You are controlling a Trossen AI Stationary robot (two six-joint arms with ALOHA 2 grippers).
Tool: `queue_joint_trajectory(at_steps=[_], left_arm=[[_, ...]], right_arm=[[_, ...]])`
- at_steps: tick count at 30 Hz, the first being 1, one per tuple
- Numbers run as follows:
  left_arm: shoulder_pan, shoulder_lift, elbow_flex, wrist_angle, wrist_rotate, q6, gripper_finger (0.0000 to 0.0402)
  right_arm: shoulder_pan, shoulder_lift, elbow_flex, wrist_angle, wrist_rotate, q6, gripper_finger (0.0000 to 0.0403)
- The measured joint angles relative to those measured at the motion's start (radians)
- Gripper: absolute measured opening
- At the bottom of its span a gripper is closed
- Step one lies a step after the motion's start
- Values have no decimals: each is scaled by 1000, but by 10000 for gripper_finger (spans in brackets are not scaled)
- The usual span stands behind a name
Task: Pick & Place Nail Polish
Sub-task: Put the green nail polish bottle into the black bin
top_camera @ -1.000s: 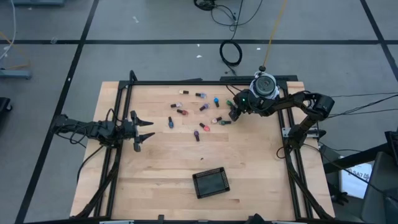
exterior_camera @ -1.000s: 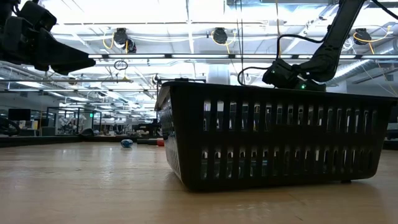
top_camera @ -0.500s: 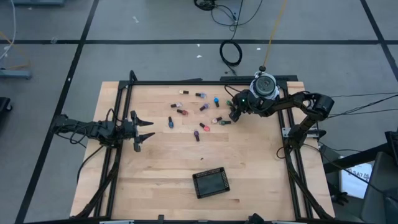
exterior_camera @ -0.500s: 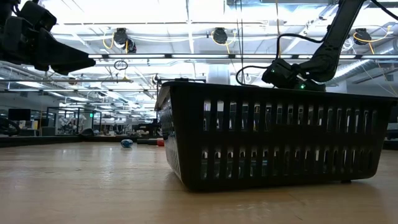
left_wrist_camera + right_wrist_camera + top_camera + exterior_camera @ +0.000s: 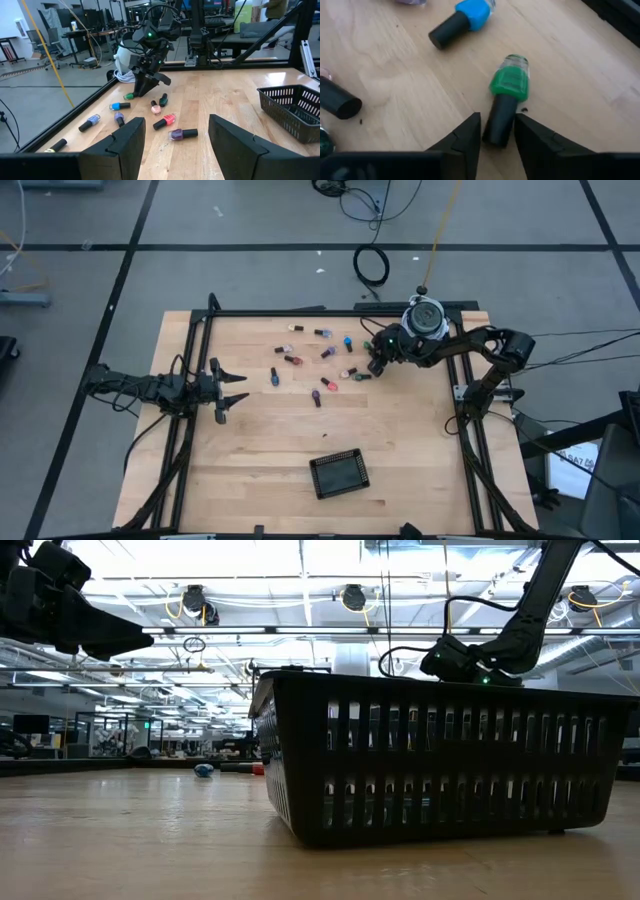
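While your left arm waits at the left edge of the table (image 5: 200, 470), its left gripper (image 5: 236, 392) hangs above the wood with the fingers spread and nothing between them, well apart from the work. Moving right, you find the nail polish (image 5: 320, 360) scattered lying down across the far middle of the table: a purple bottle (image 5: 183, 133), a red one (image 5: 165, 120), a pink one (image 5: 155, 107) and a blue one (image 5: 120, 106) among them, none touching the black basket (image 5: 338, 473) that sits near the front edge. Further right, your right gripper (image 5: 497, 132) is low over the right end of the scatter, and its two fingertips (image 5: 467, 135) stand on either side of the dark cap of the green bottle (image 5: 510, 82), narrow but with a sliver of gap visible on each side, so I judge it is not yet pinched. These bottles look light, hard and smooth, probably glass with a plastic cap, and being round they will likely roll or skid away if one finger meets them first. The cap is the sensible place to take hold, near where it joins the glass, with the jaws square across it; squeeze gently, since a slick cylinder can squirt out forward.
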Motion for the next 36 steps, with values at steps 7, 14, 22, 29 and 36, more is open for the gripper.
queue_joint_trajectory(at_steps=[7,14,22,29,36], left_arm=[[0,0,0,0,0,0,214],[0,0,0,0,0,0,214],[0,0,0,0,0,0,214],[0,0,0,0,0,0,214],[0,0,0,0,0,0,214]], right_arm=[[1,2,0,-6,2,-14,50],[2,2,0,-14,-1,-25,50],[15,-19,-3,45,0,-40,50],[52,-111,-3,53,-1,-51,50],[116,-176,-3,53,-2,-51,50]])
